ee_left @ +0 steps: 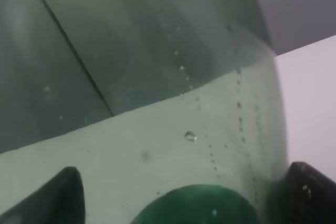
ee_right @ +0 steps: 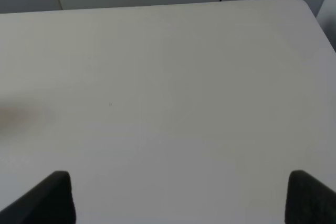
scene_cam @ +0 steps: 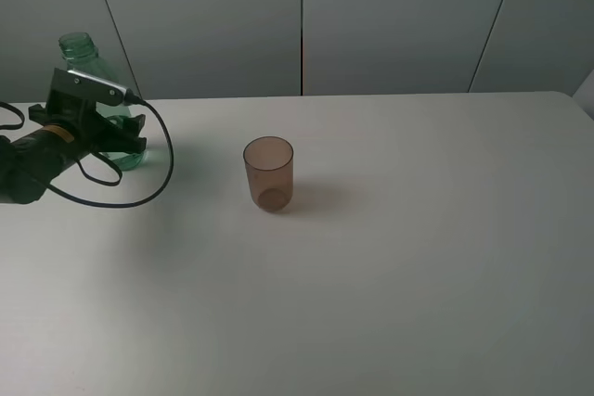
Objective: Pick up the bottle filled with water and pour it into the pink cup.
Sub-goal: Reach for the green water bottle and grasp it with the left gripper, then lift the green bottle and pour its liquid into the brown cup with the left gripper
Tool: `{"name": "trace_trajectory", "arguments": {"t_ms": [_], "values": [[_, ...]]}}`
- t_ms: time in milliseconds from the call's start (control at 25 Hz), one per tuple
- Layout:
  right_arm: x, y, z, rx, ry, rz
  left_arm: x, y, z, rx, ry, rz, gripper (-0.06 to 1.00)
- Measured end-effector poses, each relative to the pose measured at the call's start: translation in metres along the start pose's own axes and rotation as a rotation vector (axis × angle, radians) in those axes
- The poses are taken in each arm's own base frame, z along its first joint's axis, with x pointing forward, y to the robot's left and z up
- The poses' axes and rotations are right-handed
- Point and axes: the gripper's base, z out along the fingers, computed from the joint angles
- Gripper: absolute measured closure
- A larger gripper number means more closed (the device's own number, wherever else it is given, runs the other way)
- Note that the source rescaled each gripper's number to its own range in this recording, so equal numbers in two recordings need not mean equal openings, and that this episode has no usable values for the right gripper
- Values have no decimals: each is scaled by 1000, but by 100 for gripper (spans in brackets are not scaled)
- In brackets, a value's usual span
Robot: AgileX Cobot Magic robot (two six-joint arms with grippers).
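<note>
Bottle (scene_cam: 82, 51) upper left of frame, upright on table (scene_cam: 418, 257); left gripper (scene_cam: 116, 141) jaws straddle lower body, clamp unclear. Lift and pour remain. Pink cup (scene_cam: 268, 173) centre-left, looks empty. Right gripper (ee_right: 178, 198) jaws apart.

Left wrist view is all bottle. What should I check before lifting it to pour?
1. Bottle sits inside the left gripper: ok.
2. Fingers clamped on it: cannot tell.
3. Bottle upright, uncapped: ok.
4. Water in it: cannot tell.
5. Pink cup upright, mouth open, apart from the bottle: ok.
6. Right gripper open, holding nothing: ok.
</note>
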Motion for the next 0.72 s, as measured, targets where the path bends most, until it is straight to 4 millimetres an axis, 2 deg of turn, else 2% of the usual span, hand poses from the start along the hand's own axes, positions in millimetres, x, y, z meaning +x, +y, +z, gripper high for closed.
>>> {"name": "trace_trajectory", "arguments": {"t_ms": [120,160,200,280,320,720], "values": [[0,0,0,0,0,0,0,-1,0,6,-2,2,-6],[0,0,0,0,0,0,1,-1,0,7,1,2,-3],[0,0,0,0,0,0,1,-1,0,7,3,0,4],[0,0,0,0,0,0,4,-2,1,13,10,-5,40],[0,0,0,0,0,0,6,-3,1,20,17,-2,51],[0,0,0,0,0,0,4,-6,1,58,-6,7,50]]}}
